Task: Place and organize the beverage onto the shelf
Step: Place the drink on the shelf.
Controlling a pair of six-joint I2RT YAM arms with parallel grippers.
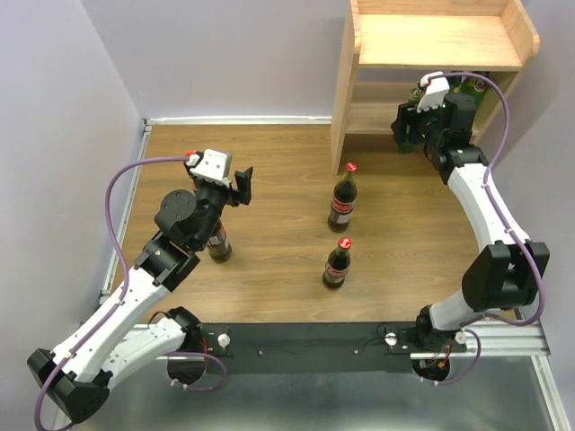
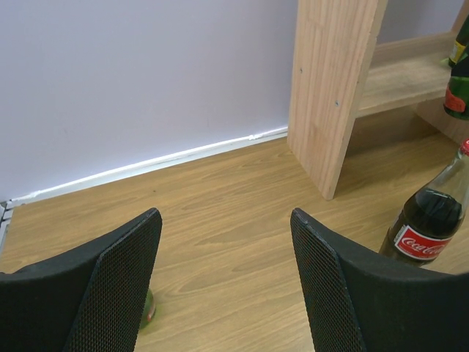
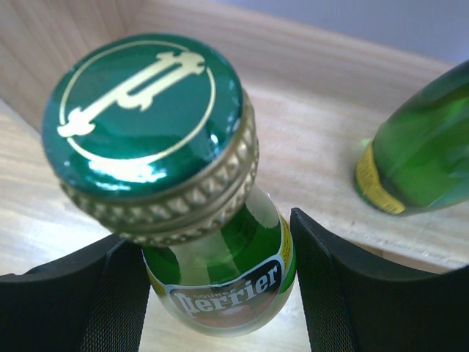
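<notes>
A: How is the scene lit?

B: Brightly and evenly, from overhead. In the top view the counter [image 1: 269,162] shows almost no shadows. Only the lower tier of the shelf [image 1: 440,40], at one o'clock, is dim.

A: Any glare or blur?

B: In the right wrist view the green bottle [image 3: 220,286] has white glare on the six o'clock edge of its cap [image 3: 143,110]. A second green bottle [image 3: 418,161] at three o'clock is out of focus, and the black fingers [image 3: 73,301] along the bottom are soft. The left wrist view is crisp.
</notes>
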